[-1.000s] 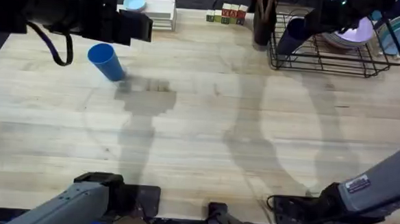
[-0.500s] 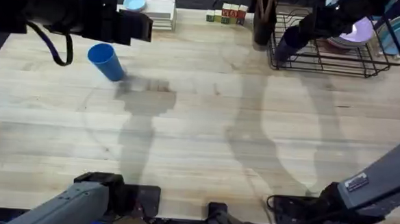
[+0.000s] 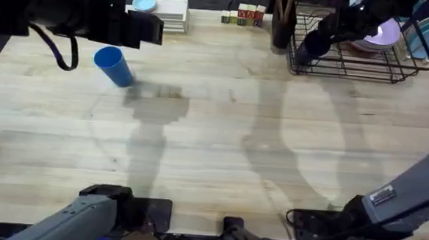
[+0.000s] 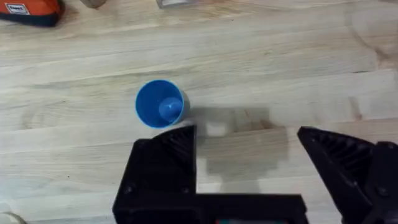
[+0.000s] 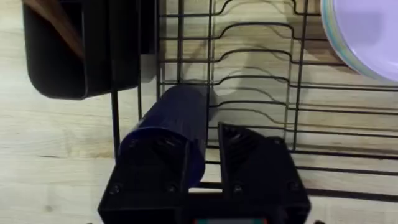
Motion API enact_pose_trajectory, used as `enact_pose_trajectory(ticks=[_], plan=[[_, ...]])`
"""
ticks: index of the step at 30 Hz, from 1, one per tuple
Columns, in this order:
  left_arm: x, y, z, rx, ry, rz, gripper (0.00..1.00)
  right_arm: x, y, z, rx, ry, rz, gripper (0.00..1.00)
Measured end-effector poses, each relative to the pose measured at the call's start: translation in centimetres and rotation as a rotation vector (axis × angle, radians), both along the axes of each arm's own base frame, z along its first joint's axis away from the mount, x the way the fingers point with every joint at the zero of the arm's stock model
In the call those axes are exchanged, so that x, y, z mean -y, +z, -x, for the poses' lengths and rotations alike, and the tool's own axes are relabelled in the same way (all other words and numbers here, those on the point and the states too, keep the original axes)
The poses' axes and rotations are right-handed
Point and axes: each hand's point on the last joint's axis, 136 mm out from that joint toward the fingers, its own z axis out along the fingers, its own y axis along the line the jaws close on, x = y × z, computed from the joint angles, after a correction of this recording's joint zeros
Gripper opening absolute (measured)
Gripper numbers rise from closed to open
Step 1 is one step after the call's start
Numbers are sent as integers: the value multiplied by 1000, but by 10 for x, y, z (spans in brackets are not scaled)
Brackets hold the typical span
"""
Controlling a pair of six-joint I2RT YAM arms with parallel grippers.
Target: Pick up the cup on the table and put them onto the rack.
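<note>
We see the right hand closed on a dark blue cup, tilted over the near wall of the rack. The left hand hangs spread wide just beside an upright light blue cup on the surface.

high overhead, two close wrist views

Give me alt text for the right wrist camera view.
The right gripper is shut on a dark blue cup, holding it over the black wire rack. Lavender plates stand in the rack.
</note>
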Motion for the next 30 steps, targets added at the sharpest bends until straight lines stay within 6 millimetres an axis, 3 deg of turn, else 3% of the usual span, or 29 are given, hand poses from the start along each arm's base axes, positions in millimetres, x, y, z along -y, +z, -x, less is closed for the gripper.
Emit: enact_pose_trajectory(ticks=[11, 16, 25, 30], plan=[[0, 0, 0, 0, 0, 0, 993, 0, 7, 1, 11, -3, -1, 287], [0, 0, 0, 0, 0, 0, 993, -1, 37, 13, 50, -3, 1, 314], [0, 0, 0, 0, 0, 0, 993, -4, 81, 55, 48, -3, 1, 410], [0, 0, 0, 0, 0, 0, 993, -5, 104, 73, 78, -5, 1, 598]])
